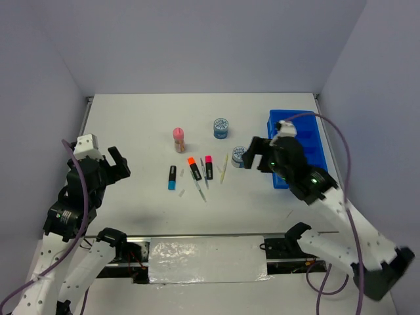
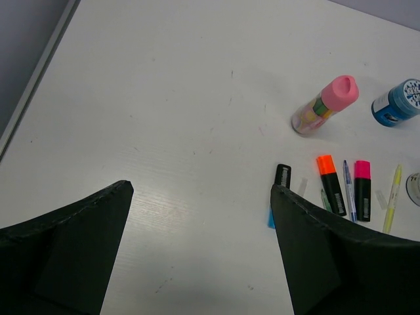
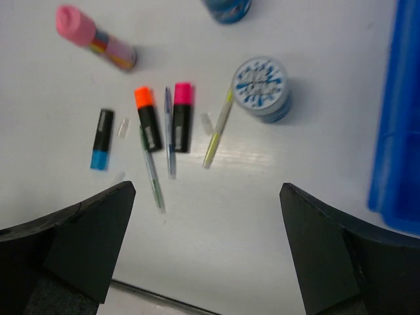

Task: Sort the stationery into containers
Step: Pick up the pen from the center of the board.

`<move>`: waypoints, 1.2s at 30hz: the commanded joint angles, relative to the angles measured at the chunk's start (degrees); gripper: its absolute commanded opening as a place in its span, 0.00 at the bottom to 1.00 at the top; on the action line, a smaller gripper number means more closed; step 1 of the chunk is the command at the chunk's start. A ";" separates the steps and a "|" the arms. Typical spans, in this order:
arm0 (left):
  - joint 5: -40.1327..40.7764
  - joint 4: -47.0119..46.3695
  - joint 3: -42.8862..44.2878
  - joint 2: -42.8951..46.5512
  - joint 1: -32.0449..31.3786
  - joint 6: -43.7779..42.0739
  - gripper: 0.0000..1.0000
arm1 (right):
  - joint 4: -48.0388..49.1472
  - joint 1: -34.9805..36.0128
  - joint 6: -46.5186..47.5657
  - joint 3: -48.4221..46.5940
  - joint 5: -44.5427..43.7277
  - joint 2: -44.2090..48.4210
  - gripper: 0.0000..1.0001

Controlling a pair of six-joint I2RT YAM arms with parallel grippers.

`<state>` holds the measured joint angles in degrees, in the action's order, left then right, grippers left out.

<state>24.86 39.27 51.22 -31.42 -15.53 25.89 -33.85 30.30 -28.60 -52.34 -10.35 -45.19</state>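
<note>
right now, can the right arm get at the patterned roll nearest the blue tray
probably yes: the right gripper hangs open just short of the roll, with bare table between them. the yellow pen lies close beside it, the blue tray stands apart

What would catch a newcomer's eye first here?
The bright blue tray on the far right stands out most, partly hidden behind the right arm. In the middle lie three black markers, capped blue, orange and pink, among thin pens, with a pink-topped tube beyond them.
</note>
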 commanded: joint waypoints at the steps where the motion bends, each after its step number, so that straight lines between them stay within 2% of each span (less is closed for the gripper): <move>1: -0.78 -2.70 -0.07 -0.66 -0.03 0.30 0.99 | 2.91 9.99 -6.46 -3.99 -9.41 -12.00 1.00; 2: -0.61 -2.70 -0.07 -0.83 -0.03 0.39 0.99 | 2.47 11.86 -8.64 -5.31 -11.25 -17.86 1.00; 5: -0.78 -2.70 -0.07 -1.10 -0.11 0.30 0.99 | 2.03 16.62 -12.69 -8.48 -16.62 -27.63 0.95; 6: -0.95 -2.70 -0.07 -1.10 -0.12 0.21 0.99 | 2.46 17.15 -13.58 -9.01 -17.59 -29.67 0.87; 8: -1.31 -2.79 -0.24 -1.28 -0.20 0.04 0.99 | 3.60 17.68 -15.60 -9.01 -18.74 -34.76 0.79; 9: -1.57 -2.88 -0.25 -1.36 -0.20 0.04 0.99 | 5.00 17.68 -16.04 -9.01 -18.48 -36.27 0.68; 11: -2.18 -3.14 -0.33 -1.54 -0.29 -0.22 0.99 | 5.37 17.60 -17.53 -10.06 -18.92 -40.67 0.55; 19: -2.98 -3.32 -0.25 -2.24 -0.29 -0.40 0.99 | 6.77 16.11 -18.69 -12.53 -17.86 -50.25 0.48; 26: -3.77 -3.58 -0.42 -2.59 -0.38 -0.66 0.99 | 9.06 12.42 -17.46 -13.14 -17.87 -52.10 0.40; 36: -5.26 -4.11 -0.51 -3.65 -0.38 -1.10 0.99 | 10.55 9.07 -14.29 -16.22 -15.93 -57.47 0.38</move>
<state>20.82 38.41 51.20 -34.92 -15.59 25.65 -25.65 40.18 -43.99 -66.08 -26.13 -101.67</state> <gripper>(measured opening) 0.993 0.379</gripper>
